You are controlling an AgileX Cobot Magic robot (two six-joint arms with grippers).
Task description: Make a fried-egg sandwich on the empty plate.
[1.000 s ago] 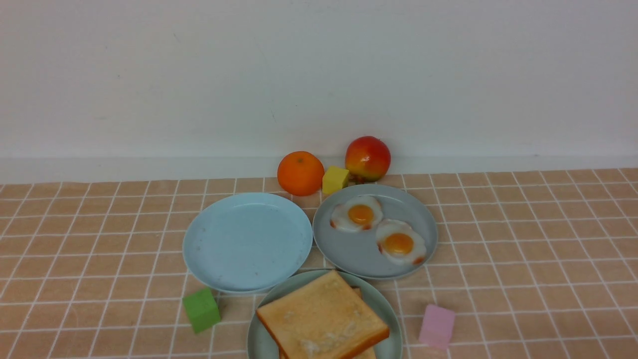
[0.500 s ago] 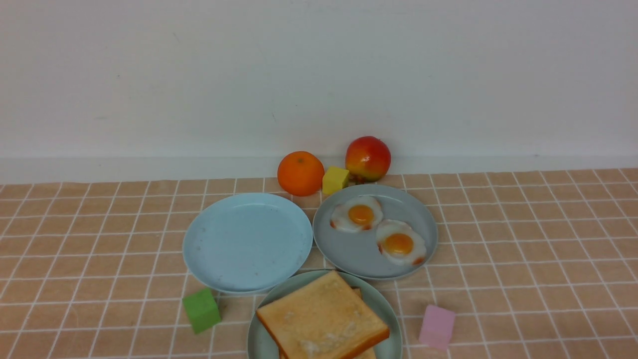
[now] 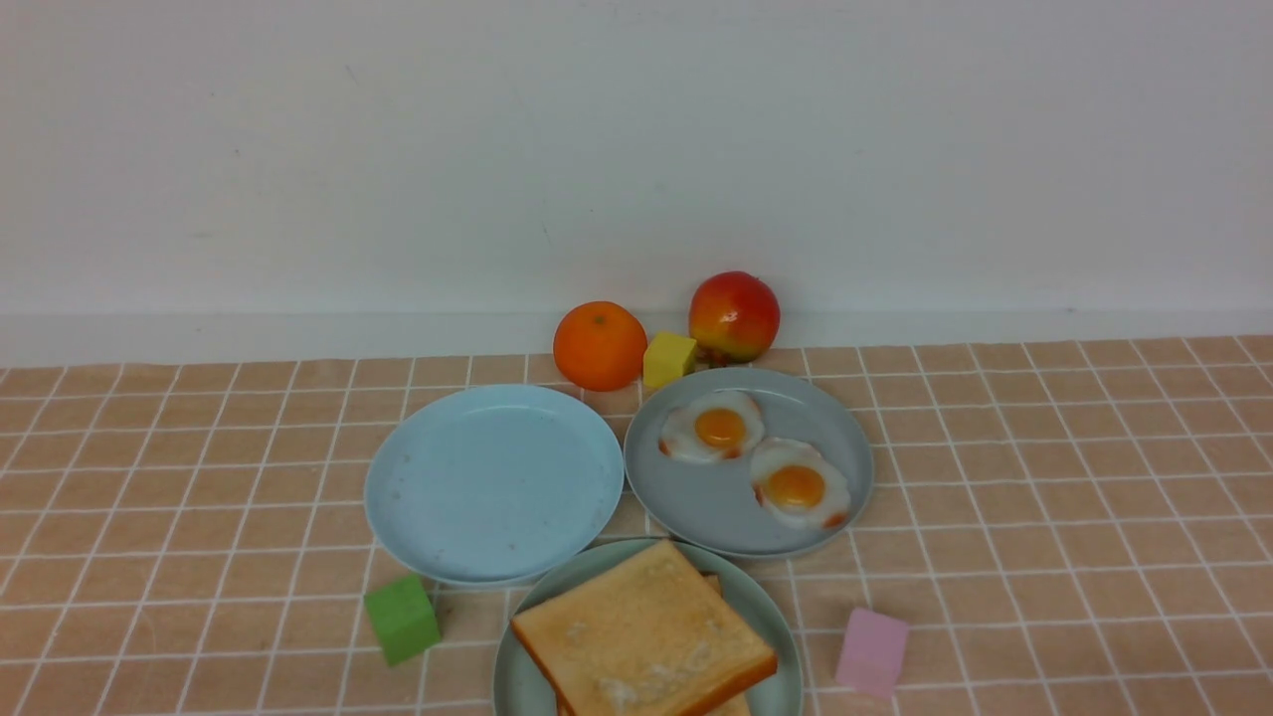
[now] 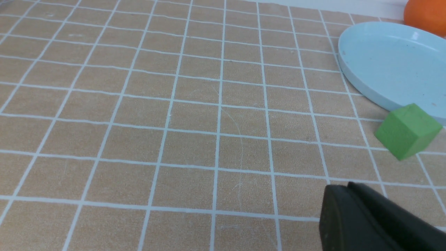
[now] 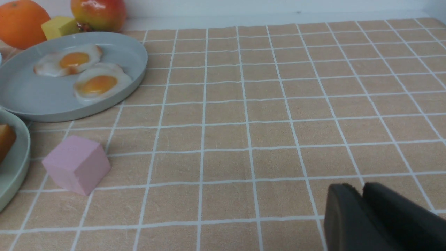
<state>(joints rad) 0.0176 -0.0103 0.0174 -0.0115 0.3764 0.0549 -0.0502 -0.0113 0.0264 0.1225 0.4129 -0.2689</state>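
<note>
Two toast slices [image 3: 641, 631] lie stacked on the pale mint-green plate [image 3: 512, 676] at the front centre. The only bare plate is the light blue plate [image 3: 492, 482], left of centre. Two fried eggs [image 3: 711, 428] [image 3: 799, 484] lie on the grey-blue plate [image 3: 696, 507]. Neither gripper shows in the front view. My left gripper [image 4: 343, 188] is shut and empty over bare cloth, near the green cube [image 4: 407, 130] and the blue plate [image 4: 390, 66]. My right gripper [image 5: 359, 188] is slightly open and empty, well right of the eggs [image 5: 99, 83].
An orange [image 3: 600, 345], a yellow cube [image 3: 668, 359] and a red-yellow fruit [image 3: 734, 315] stand behind the plates by the wall. The green cube [image 3: 401, 618] sits front left of the toast, a pink cube [image 3: 871, 651] front right.
</note>
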